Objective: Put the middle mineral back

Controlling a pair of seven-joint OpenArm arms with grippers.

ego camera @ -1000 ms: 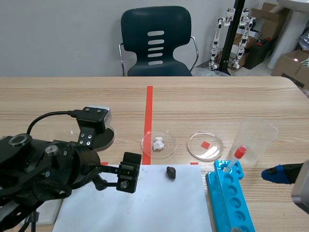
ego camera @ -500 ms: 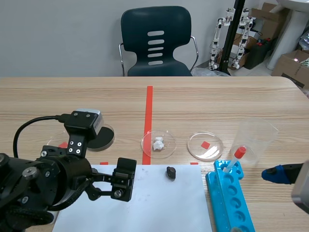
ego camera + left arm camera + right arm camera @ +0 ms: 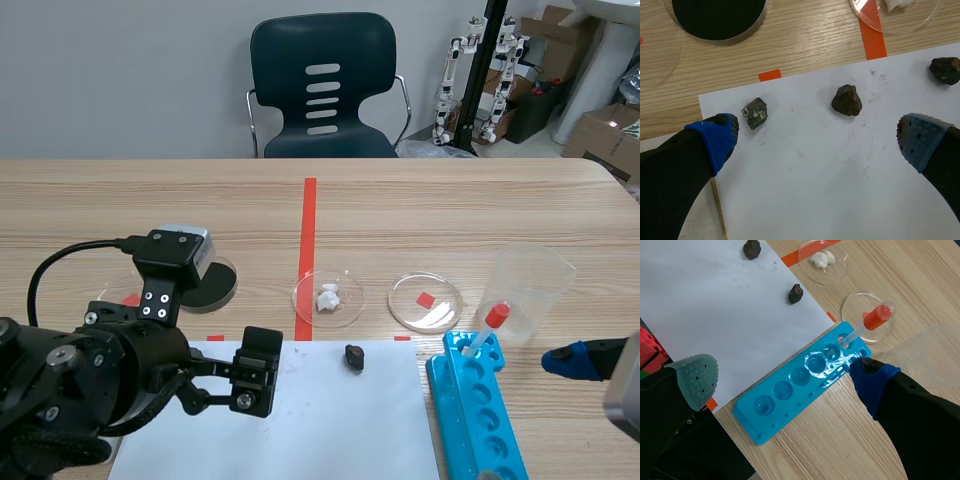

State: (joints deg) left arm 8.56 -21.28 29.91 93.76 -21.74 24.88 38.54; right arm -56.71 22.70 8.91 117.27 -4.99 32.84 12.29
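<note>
- Middle mineral (image 3: 846,100): dark brown, lumpy and matte, with a blunt peak on top; also visible in the right wrist view (image 3: 752,248).
- Loose on the white paper (image 3: 815,190), near the sheet's far edge and about midway along it; hidden behind the arm in the scene view.
- Left gripper (image 3: 815,142) above the paper with fingers spread wide, holding nothing; middle mineral just ahead of the gap, touching neither finger.
- Grey speckled mineral (image 3: 755,112) near the paper's far left corner, just beside one blue pad (image 3: 715,140) of the left gripper.
- Blackish mineral (image 3: 945,70) further along the same far edge, well apart from the middle one.
- Past the paper's far edge, on the tabletop: a round dish with a black bottom (image 3: 717,17), a petri dish with white pieces (image 3: 329,297) and a petri dish over a red mark (image 3: 425,302).
- Blue well tray (image 3: 480,415) along the paper's right edge, a red-bulbed dropper (image 3: 490,325) leaning in its far end, a clear cup (image 3: 530,285) just behind it.
- Right gripper (image 3: 785,380) spread open over the tray, empty.
</note>
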